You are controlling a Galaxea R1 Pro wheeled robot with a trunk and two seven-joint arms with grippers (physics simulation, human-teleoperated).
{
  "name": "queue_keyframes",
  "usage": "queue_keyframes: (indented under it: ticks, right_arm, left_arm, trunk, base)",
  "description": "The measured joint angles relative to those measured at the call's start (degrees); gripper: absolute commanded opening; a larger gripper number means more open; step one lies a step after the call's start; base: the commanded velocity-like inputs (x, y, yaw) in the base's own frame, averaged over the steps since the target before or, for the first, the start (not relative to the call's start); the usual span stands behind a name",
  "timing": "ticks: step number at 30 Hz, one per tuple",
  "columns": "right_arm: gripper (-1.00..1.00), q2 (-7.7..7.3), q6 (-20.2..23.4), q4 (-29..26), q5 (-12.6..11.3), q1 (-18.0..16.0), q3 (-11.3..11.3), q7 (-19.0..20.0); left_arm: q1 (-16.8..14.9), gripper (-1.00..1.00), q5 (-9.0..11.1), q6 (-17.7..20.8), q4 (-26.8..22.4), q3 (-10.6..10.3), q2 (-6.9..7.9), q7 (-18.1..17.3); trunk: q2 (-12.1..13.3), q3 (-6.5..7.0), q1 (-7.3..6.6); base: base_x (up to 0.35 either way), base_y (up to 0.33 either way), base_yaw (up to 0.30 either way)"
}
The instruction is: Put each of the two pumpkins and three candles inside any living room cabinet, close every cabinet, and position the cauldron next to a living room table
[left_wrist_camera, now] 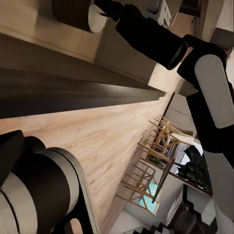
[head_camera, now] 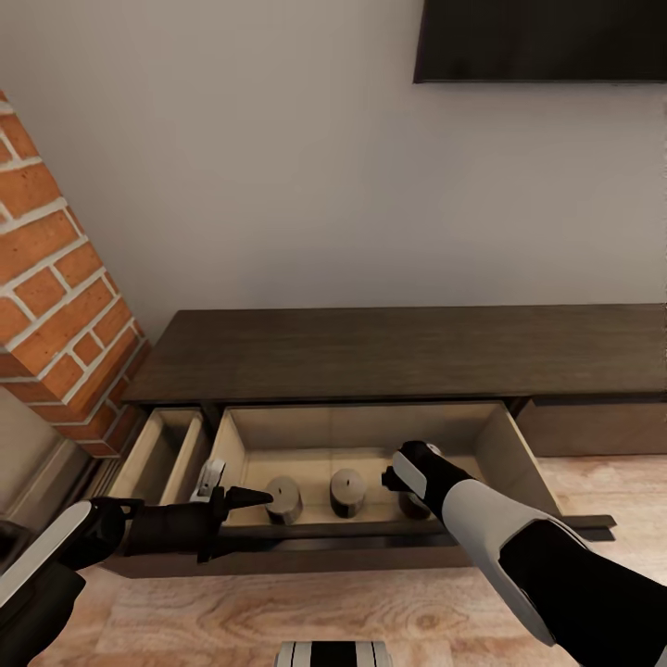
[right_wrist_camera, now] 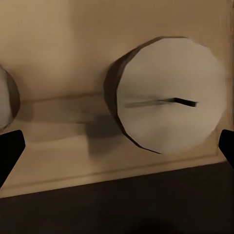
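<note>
The long dark brown cabinet (head_camera: 398, 352) stands against the wall with its wide drawer (head_camera: 371, 435) pulled out. On the drawer's pale floor stand three grey candles: one (head_camera: 283, 497) on the left, one (head_camera: 346, 491) in the middle, and a third (head_camera: 413, 507) partly hidden under my right gripper (head_camera: 404, 482). In the right wrist view that candle (right_wrist_camera: 170, 100) lies between the wide-apart fingertips (right_wrist_camera: 9, 151) without touching them, so the right gripper (right_wrist_camera: 118, 148) is open. My left gripper (head_camera: 250, 500) hovers at the drawer's front left, its fingers spread wide open, one tip beside the left candle (left_wrist_camera: 78, 12).
A narrow drawer (head_camera: 167, 454) at the cabinet's left end is also open. A brick column (head_camera: 56, 306) rises at the left, and a dark TV (head_camera: 542, 42) hangs on the wall above. Wooden floor (head_camera: 278, 611) runs in front. Distant wooden chairs (left_wrist_camera: 156, 146) show in the left wrist view.
</note>
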Motion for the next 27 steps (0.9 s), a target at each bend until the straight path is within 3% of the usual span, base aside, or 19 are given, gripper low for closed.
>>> queue_keyframes:
  ticks: [27]
  right_arm:
    - [1.0, -0.09, -0.3, 0.79, 0.05, 0.0, 0.0, -0.04]
  left_arm:
    - [0.0, 1.0, -0.02, -0.01, 0.0, -0.08, -0.09, 0.0]
  trunk:
    - [0.36, 5.99, -0.7]
  base:
    - [0.0, 0.0, 0.0]
